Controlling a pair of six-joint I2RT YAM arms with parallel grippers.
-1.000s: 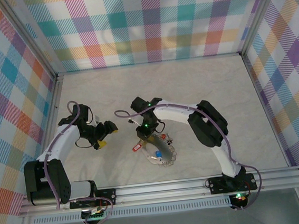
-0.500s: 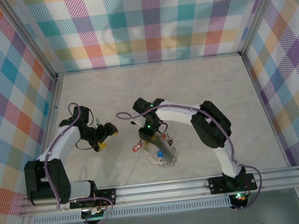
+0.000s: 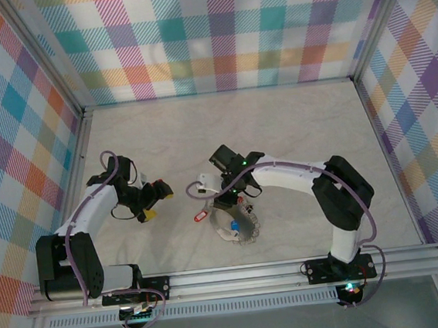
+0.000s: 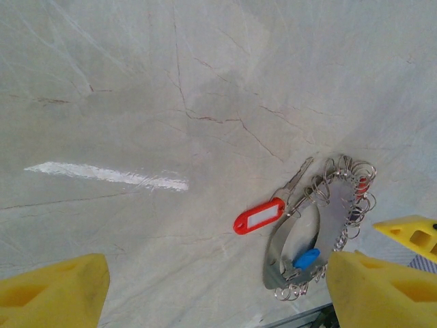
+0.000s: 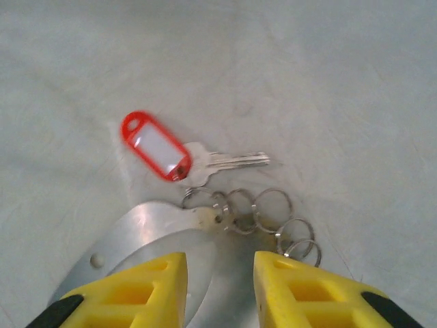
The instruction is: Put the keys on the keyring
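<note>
worktop (image 3: 301, 125): pale and marbled with thin dark veins; a white streak of glare (image 4: 109, 175) crosses it in the left wrist view.
keyring (image 3: 250, 227): a flat oval metal band lying near the front middle, edged with a string of small rings (image 5: 273, 203).
red-tagged key (image 5: 156, 146): flat on the worktop just beside the band's left side, silver blade pointing away from the tag.
blue-headed key (image 4: 306, 258): inside the oval, at one end.
</note>
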